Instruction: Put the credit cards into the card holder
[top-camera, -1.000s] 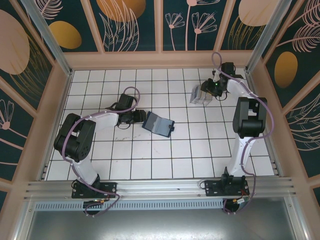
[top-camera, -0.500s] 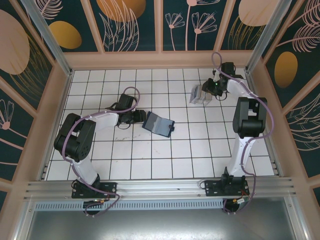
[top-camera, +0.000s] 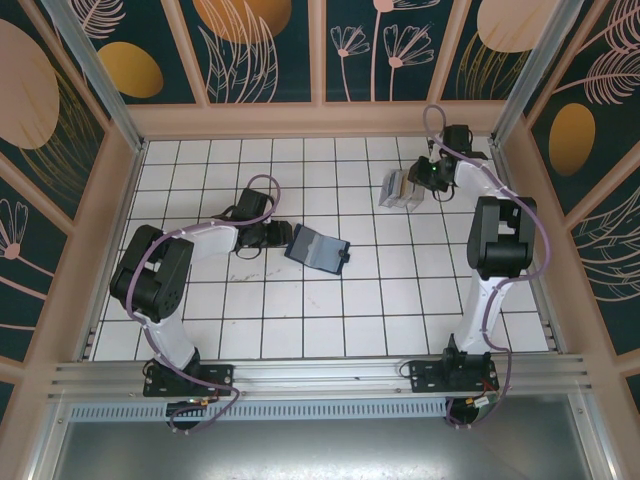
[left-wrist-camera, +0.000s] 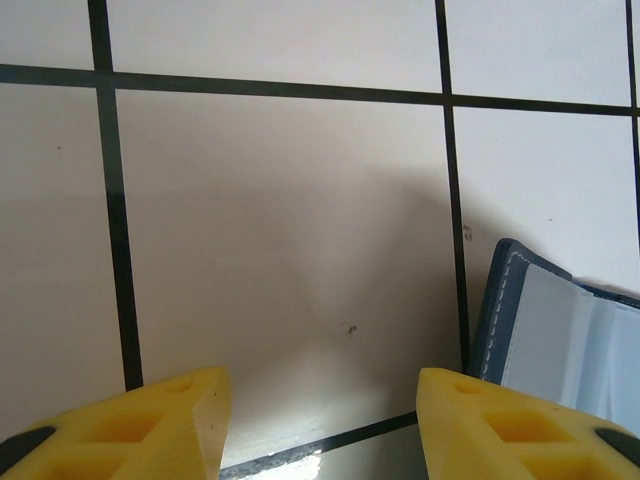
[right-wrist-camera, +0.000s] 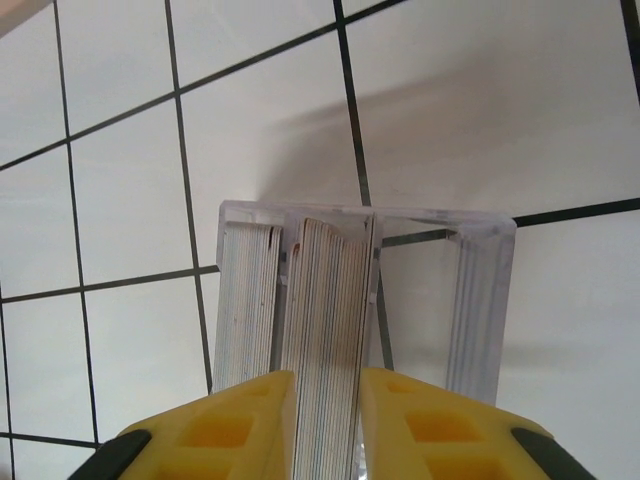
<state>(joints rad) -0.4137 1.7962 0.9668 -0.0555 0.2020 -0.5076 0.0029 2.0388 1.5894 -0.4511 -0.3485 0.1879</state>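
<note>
The card holder (top-camera: 317, 248) is a dark navy wallet lying open on the tiles at mid-table, its lighter blue-grey inside facing up. My left gripper (top-camera: 278, 236) rests just left of it. In the left wrist view this gripper (left-wrist-camera: 322, 385) is open over bare tile, with the card holder's stitched edge (left-wrist-camera: 560, 330) beside the right finger. At the back right, credit cards (right-wrist-camera: 328, 300) stand on edge in a clear tray (right-wrist-camera: 482, 300). My right gripper (right-wrist-camera: 328, 375) is shut on that middle stack. A second stack of cards (right-wrist-camera: 247, 300) stands to its left.
The clear tray (top-camera: 402, 189) sits near the back right corner, a few tiles in from the frame post and beside the right gripper. Patterned walls enclose the white tiled floor on three sides. Open tiles lie between the card holder and the tray.
The right gripper's fingers have narrowed onto the middle stack of cards in the tray. The left arm and the card holder have not moved.
</note>
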